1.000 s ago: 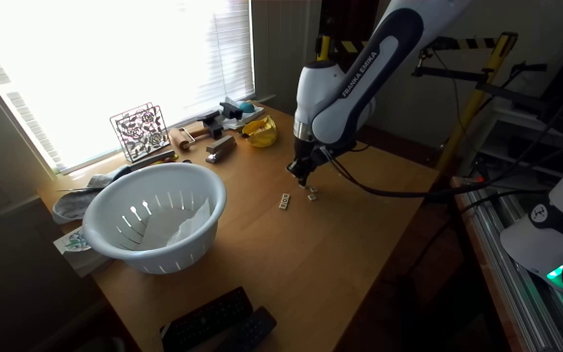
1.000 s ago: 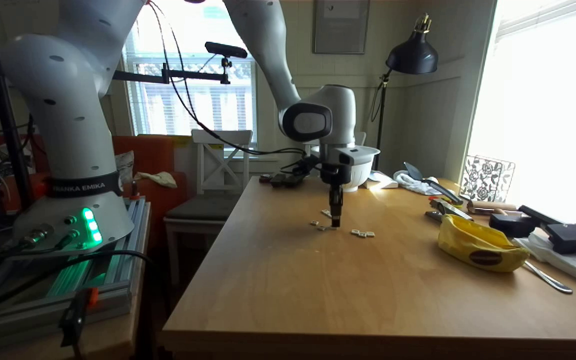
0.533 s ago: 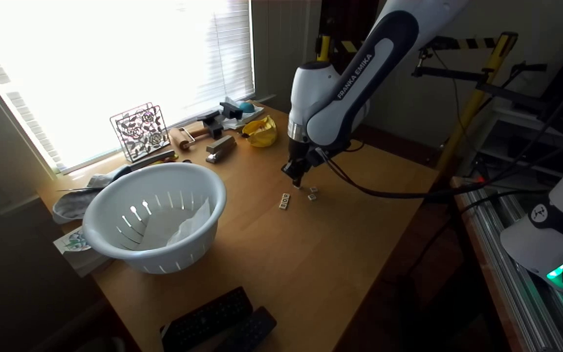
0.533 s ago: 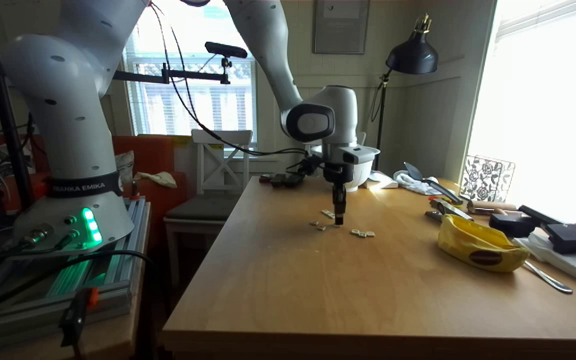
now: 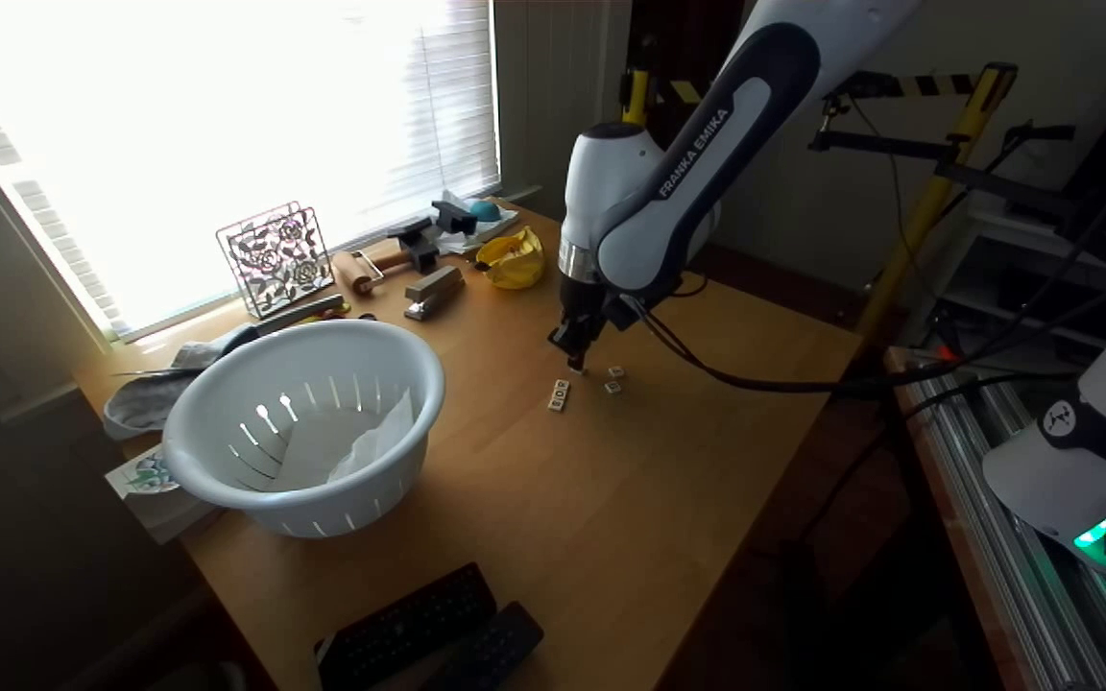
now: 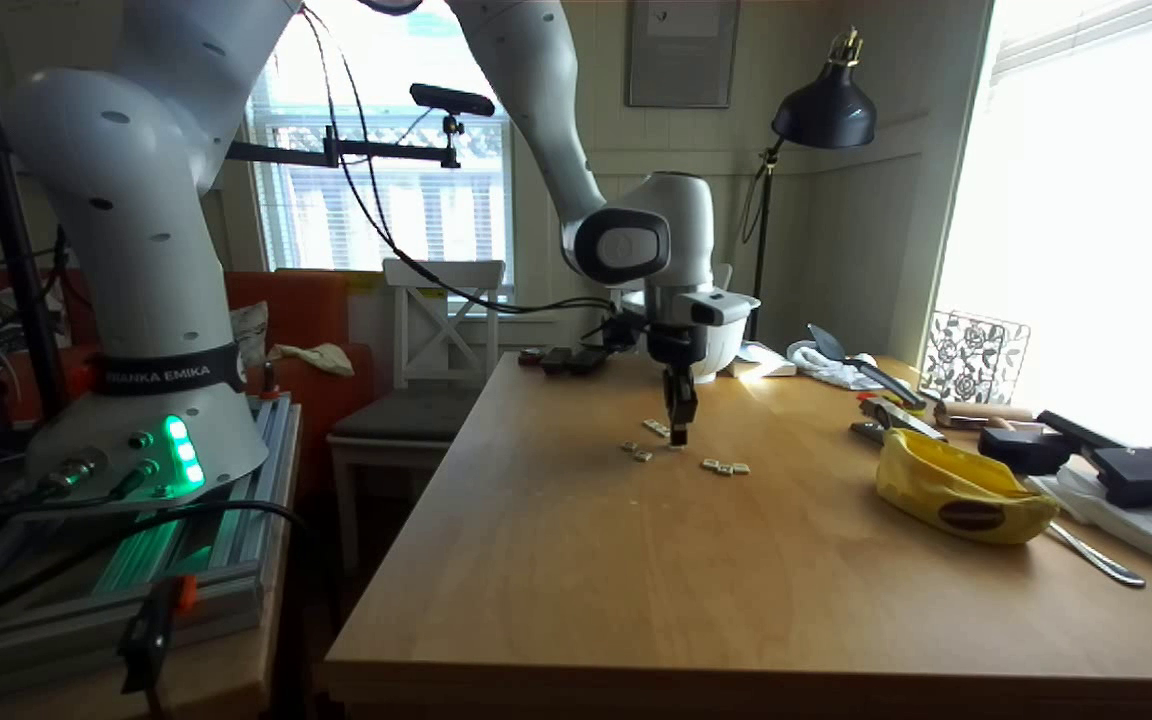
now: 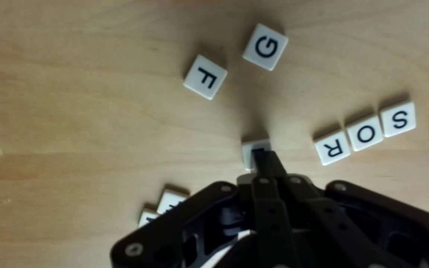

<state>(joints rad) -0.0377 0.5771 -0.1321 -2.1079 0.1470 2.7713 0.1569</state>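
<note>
My gripper point(image 7: 266, 158) points down with its two black fingers pressed together and nothing between them. Beneath the fingertips lies a white letter tile point(image 7: 247, 155), its letter mostly covered; the tips appear to rest on it. To its right in the wrist view, tiles R point(image 7: 332, 148), O point(image 7: 365, 133) and S point(image 7: 398, 118) form a slanted row. Tiles F point(image 7: 205, 77) and G point(image 7: 265, 47) lie apart, further up. Two more tiles point(image 7: 170, 201) are partly hidden behind the gripper's left linkage. Both exterior views show the gripper point(image 5: 576, 363) low at the tabletop, among the tiles point(image 6: 725, 467).
A white colander point(image 5: 303, 432) stands on the wooden table point(image 6: 736, 580), with dark remotes point(image 5: 419, 633) nearby. Along the window side are a yellow banana-shaped pouch point(image 6: 966, 490), a stapler point(image 5: 433, 291), a mallet and a metal rose-pattern holder point(image 5: 276, 259).
The shut gripper has shifted a little, leftward in one exterior picture and slightly rightward in the opposite one. The tile under its tips has slid along with it. Other tiles stay put.
</note>
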